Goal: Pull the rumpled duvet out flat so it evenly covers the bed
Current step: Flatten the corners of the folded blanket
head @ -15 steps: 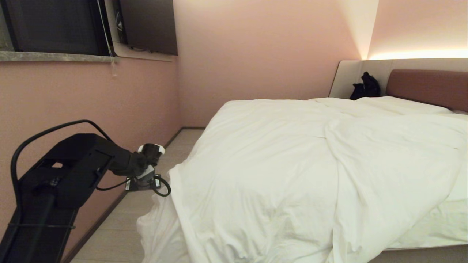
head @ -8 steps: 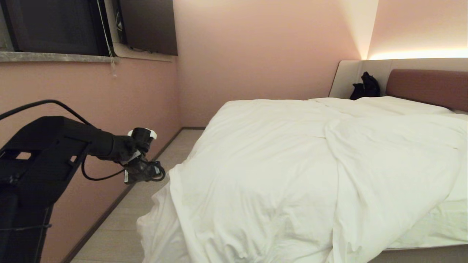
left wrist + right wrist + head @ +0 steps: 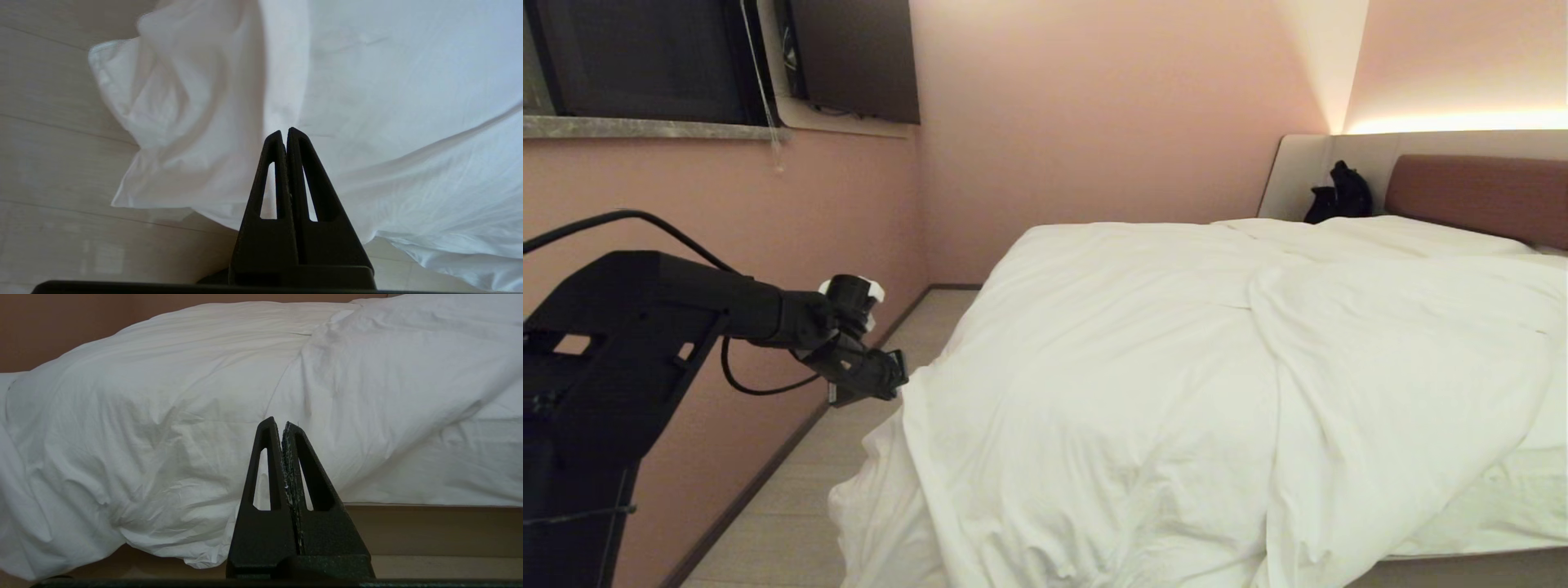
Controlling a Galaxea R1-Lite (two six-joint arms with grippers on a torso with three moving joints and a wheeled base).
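From my station I have the left gripper [image 3: 894, 377] at about nine o'clock in the head view, out over the floor [image 3: 792, 523] just beside the near corner of the duvet [image 3: 1176, 384]. Its jaws are pressed together with nothing between them; in the left wrist view the left gripper [image 3: 284, 131] shows its two fingers meeting tip to tip, and the duvet [image 3: 367, 102] lies beyond those tips, running from roughly ten o'clock round to four o'clock of them. I cannot tell whether the tips touch the cloth.

A bunched corner of the duvet droops off the bed [image 3: 1462, 565] onto the floor at about seven o'clock in the head view. The duvet's long axis runs from that corner up toward the headboard [image 3: 1478, 196] at two o'clock. A thick fold crosses the right half, and below it at four o'clock a lower white layer shows along the near edge.

The right gripper [image 3: 282, 425] is also closed and empty, pointing level at the side of the bed [image 3: 429, 535], the duvet [image 3: 163, 416] hanging ahead of its tips from nine to three o'clock.

A dark bag [image 3: 1339, 194] sits at two o'clock by the headboard.
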